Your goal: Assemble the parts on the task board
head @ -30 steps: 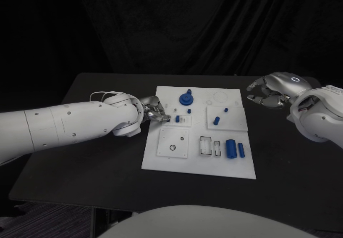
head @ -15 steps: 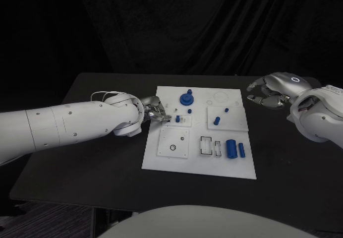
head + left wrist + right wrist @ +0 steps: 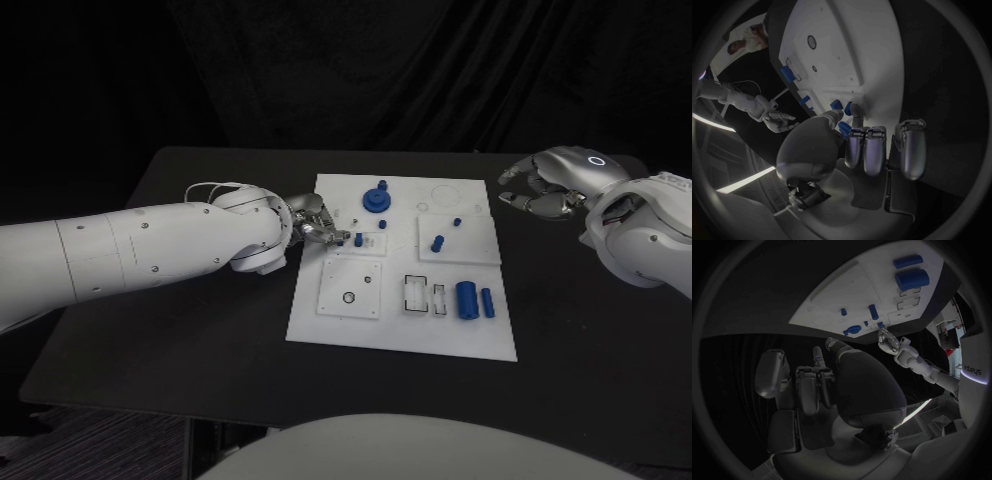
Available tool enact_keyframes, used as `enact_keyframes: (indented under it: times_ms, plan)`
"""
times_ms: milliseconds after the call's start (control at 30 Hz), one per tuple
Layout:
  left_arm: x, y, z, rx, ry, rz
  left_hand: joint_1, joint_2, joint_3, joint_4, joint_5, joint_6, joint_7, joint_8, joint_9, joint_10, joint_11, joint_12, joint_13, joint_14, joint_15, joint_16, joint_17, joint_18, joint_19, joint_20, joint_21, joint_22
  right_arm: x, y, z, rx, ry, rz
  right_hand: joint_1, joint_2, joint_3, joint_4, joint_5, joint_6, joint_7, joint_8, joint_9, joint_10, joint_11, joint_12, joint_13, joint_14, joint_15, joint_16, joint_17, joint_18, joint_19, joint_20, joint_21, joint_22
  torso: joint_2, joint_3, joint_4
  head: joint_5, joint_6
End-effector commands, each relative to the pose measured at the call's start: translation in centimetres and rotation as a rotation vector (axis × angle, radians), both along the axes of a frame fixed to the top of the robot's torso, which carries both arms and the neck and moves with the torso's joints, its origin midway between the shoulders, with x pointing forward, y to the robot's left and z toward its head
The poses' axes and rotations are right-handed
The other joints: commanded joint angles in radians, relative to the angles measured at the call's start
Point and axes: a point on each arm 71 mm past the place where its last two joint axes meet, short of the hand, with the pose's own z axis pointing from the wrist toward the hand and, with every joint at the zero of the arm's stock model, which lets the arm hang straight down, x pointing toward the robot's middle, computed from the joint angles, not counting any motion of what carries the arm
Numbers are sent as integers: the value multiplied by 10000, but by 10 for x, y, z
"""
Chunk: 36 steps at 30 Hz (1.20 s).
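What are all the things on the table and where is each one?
table: one, black, under everything.
board: one, white, middle of the table.
round knob piece: one, blue, far end of the board.
small pegs: a few, blue, middle of the board.
cylinders: two, blue, side by side near the board's right edge.
left hand: silver, at the board's left edge, fingers on a small blue piece.
right hand: silver, curled, off the board's far right corner.

Both arms are clad in smooth white rounded shells. Small dark screw points are seen along the left arm (image 3: 130, 250). Thin white cable loops are routed over its wrist. The left hand (image 3: 315, 228) and right hand (image 3: 541, 188) are finished in silver metal, with segmented fingers (image 3: 870, 150).
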Motion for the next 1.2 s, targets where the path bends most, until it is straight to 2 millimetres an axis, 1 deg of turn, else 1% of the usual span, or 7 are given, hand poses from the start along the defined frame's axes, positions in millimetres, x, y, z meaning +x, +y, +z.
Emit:
enact_keyframes:
  times_ms: [33,400,533,700,967,1133,1200]
  plan:
    - [-5,-1,-10,306,586,-163,-296,34,-239,2,-46,27,60,-85,-46,1059,90,-42,2634,1055,86,26,2627,105,65,102,-59,1849,0,-1,-2,36,133,-213,28,43,72,-20,30,90,-4,-55,-14,1041,39,26,2634,1047,34,29,2635,159,-52,-36,-36,1584,6,-3,-6,6,-2]
    - [-4,2,-10,338,572,-56,-1728,558,-1242,30,-29,86,75,-275,-39,1059,110,-42,2634,1055,108,26,2627,125,35,128,-164,1847,0,-2,-2,58,154,-236,28,43,72,-20,30,90,-4,-55,-14,1041,39,26,2634,1047,34,29,2635,159,-52,-36,-36,1584,-6,-7,-1,8,-2]
    - [-3,3,-7,9,112,27,-2218,932,-1550,33,-18,196,44,-158,138,1059,87,-42,2634,1055,95,26,2627,114,77,118,-131,1889,0,-2,-2,68,141,-235,28,43,72,-20,30,90,-4,-55,-14,1041,39,26,2634,1047,34,29,2635,159,-52,-36,-36,1584,-10,-5,7,21,-2]
    - [1,4,4,-911,-1285,90,-2334,1081,-1647,16,-11,238,16,-33,236,1059,64,-42,2634,1055,75,26,2627,90,141,105,-48,1942,0,-3,-1,95,107,-240,28,43,72,-20,30,90,-4,-55,-14,1041,39,26,2634,1047,34,29,2635,159,-52,-36,-36,1584,-7,-7,3,15,-2]
    - [5,11,37,-2434,-5841,-631,-1142,889,-1853,4,-1,-752,103,947,269,1059,172,-42,2634,1055,173,26,2627,164,-99,157,-360,1881,-1,-6,-1,140,32,-285,28,43,72,-20,30,90,-4,-55,-14,1041,39,26,2634,1047,34,29,2635,159,-52,-36,-36,1584,-5,-9,3,8,-2]
    - [2,11,54,-3018,-8344,-1758,1045,570,-1774,18,0,-2553,588,1189,193,1019,630,-89,2610,1055,588,26,2627,383,-1050,500,-1408,1642,-2,-7,0,166,-6,-298,30,39,80,-35,30,105,-11,-52,-25,1041,33,26,2634,1047,30,29,2635,158,-48,-38,-35,1586,2,-17,3,-44,-2]
    - [3,10,56,-3060,-8663,-2033,1480,525,-1792,21,-1,-3168,775,1197,149,175,737,-952,2196,775,770,-108,2365,546,-1930,647,-2227,1439,-2,-7,0,173,-14,-296,30,39,80,-35,30,105,-11,-52,-25,1041,33,26,2634,1047,30,29,2635,158,-48,-38,-35,1586,-1,-18,12,-53,-2]
